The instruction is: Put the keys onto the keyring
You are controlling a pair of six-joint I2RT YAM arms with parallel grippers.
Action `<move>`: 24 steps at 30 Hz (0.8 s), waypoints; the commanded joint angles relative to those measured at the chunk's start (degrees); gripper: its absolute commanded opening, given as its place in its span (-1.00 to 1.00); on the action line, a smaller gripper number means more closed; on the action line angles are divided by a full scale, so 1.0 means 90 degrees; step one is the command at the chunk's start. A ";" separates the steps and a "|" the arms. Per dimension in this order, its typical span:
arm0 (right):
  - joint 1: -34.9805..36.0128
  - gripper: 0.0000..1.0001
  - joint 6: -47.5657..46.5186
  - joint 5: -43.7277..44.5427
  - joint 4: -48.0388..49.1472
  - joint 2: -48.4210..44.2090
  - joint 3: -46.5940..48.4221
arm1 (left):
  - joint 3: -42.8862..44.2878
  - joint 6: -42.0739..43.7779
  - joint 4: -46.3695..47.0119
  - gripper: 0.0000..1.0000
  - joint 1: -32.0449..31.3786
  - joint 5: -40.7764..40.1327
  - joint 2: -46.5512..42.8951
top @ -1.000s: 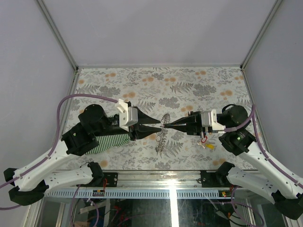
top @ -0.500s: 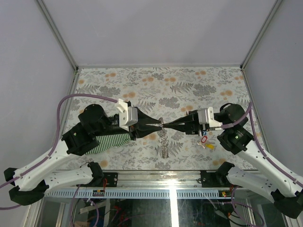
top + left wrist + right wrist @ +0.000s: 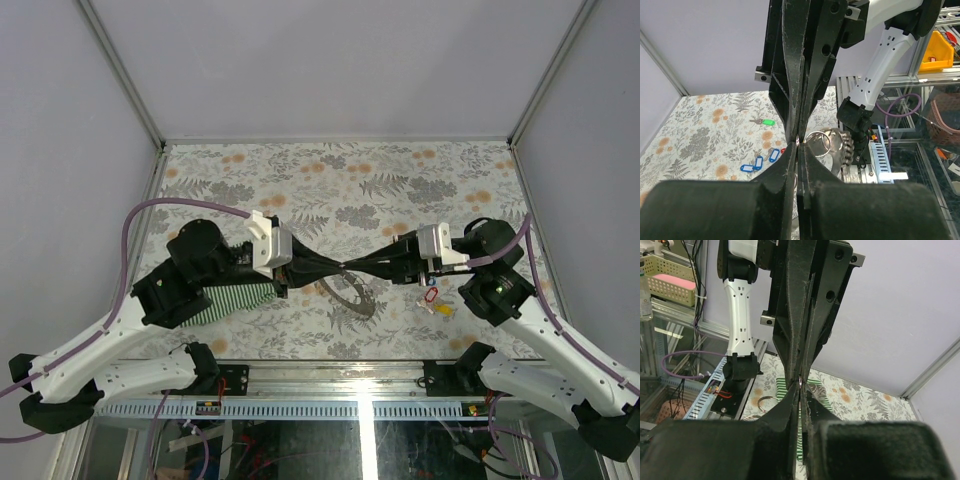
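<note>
The silvery keyring (image 3: 352,296) hangs above mid-table and looks smeared in the top view. My left gripper (image 3: 338,267) and right gripper (image 3: 350,266) meet tip to tip at its upper end. Both are shut on its thin wire. The left wrist view shows the left gripper (image 3: 797,145) pinching the wire, with the toothed loops of the keyring (image 3: 834,145) just right of the tips. In the right wrist view the right gripper (image 3: 799,385) clamps a sliver of the keyring (image 3: 799,380). Loose keys lie on the table: red (image 3: 431,296), yellow (image 3: 444,310), blue (image 3: 758,163) and green (image 3: 769,121).
A green striped cloth (image 3: 235,297) lies under the left arm and also shows behind the fingers as a green striped cloth (image 3: 781,386) in the right wrist view. Grey walls bound the floral table (image 3: 330,180) on three sides. The arm bases stand along the near edge.
The left jaws have closed onto the keyring's top beside the right gripper's tips. The ring, which hung as a narrow coil, now swings and shows as a blurred arc.
</note>
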 commanded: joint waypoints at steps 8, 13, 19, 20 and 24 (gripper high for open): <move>0.0029 -0.57 0.0360 0.0044 0.0526 -0.0529 0.0047 | 0.0153 -0.0130 0.0711 -1.00 -0.0036 0.0410 -0.0337; 0.0023 -0.53 0.0745 0.0028 0.0917 -0.0563 -0.0116 | 0.0078 -0.0369 0.1093 -1.00 -0.0037 0.0707 -0.0398; 0.0029 -0.50 0.0999 -0.0025 0.1256 -0.0451 -0.0149 | 0.0050 -0.0508 0.1265 -1.00 -0.0032 0.0804 -0.0349; 0.0029 -0.48 0.1058 -0.0030 0.1331 -0.0421 -0.0157 | 0.0046 -0.0533 0.1298 -1.00 -0.0039 0.0806 -0.0344; 0.0036 -0.42 0.1305 -0.0074 0.1628 -0.0289 -0.0194 | 0.0014 -0.0598 0.1423 -1.00 -0.0034 0.0816 -0.0335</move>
